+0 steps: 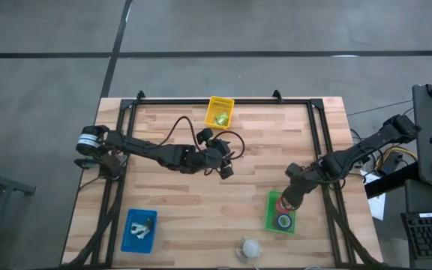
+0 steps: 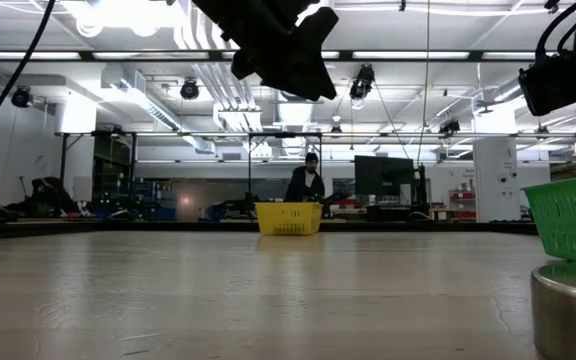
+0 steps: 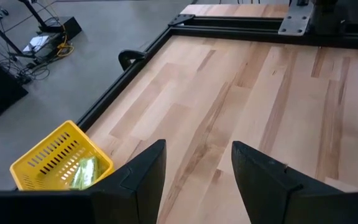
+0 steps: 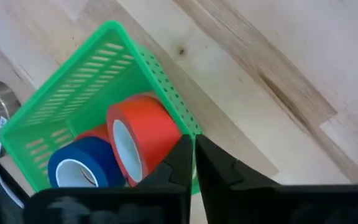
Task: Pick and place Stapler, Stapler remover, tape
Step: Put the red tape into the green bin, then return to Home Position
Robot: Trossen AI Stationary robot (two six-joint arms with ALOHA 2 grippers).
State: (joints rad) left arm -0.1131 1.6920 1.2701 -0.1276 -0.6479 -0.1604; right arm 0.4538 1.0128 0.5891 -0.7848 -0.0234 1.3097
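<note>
Tape (image 4: 138, 140) in green tray (image 4: 73, 81), right end effector (image 4: 193, 163) above it.
Red roll stands on edge against the tray wall, blue roll (image 4: 82, 165) beside it. Right fingers pressed together, holding nothing. Left end effector (image 3: 194, 177) spread, empty, over mid-bench (image 1: 253, 165) near yellow tray (image 1: 220, 111).

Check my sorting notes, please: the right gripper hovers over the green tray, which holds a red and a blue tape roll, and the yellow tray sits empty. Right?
Not quite: the yellow tray is not empty; the left wrist view shows a greenish item inside. The rest stands: the right gripper is over the green tray, with a red roll and a blue roll.
</note>
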